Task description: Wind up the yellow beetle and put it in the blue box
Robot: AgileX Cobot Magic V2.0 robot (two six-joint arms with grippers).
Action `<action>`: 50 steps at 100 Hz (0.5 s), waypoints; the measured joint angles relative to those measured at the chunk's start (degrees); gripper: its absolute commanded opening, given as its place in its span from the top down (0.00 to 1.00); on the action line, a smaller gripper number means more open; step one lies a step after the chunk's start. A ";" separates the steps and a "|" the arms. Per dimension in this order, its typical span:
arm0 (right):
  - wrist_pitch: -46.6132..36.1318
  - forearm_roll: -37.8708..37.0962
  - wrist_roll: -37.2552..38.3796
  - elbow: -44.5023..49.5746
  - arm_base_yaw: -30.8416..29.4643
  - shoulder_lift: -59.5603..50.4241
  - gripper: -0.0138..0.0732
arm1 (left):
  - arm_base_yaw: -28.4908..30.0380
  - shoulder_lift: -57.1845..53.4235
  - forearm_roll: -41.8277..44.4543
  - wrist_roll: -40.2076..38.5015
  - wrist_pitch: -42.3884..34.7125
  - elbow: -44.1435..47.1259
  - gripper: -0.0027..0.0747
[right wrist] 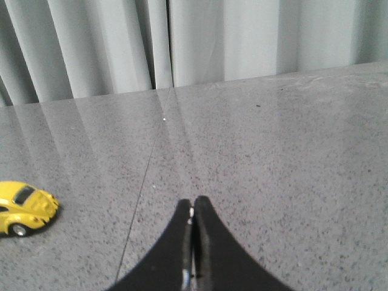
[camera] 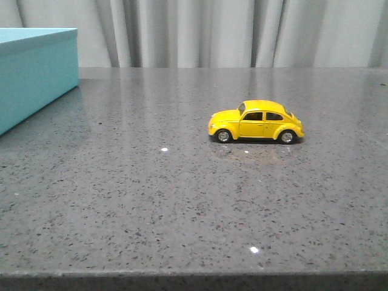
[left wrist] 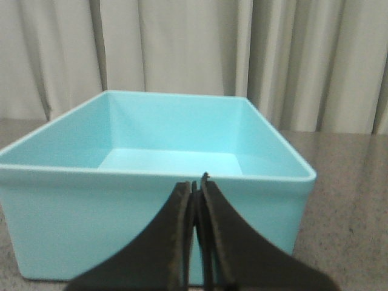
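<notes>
The yellow beetle (camera: 256, 122) stood on all four wheels on the speckled grey surface (camera: 182, 206), side-on to the front camera with its nose toward the left, a little right of the middle. Well apart from it, at the far left edge of the surface, sat the blue box (camera: 33, 73), only partly inside the front view.

Seen from the left wrist, the box was open at the top, its pale floor bare. The left gripper (left wrist: 197, 182) hovered just outside the box's near wall, its dark fingers (left wrist: 176, 230) pressed together with nothing between them.

The right gripper (right wrist: 193, 203) was likewise closed tight and empty, poised above bare surface. In its wrist view the beetle showed at the edge of the picture, partly cut off, clear of the fingers (right wrist: 209, 242). Grey curtains (camera: 212, 30) hung behind it all.
</notes>
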 measured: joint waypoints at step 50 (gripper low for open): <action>17.92 0.00 0.21 -18.24 0.00 13.20 0.57 | 0.00 11.98 0.00 0.00 9.16 -14.59 0.49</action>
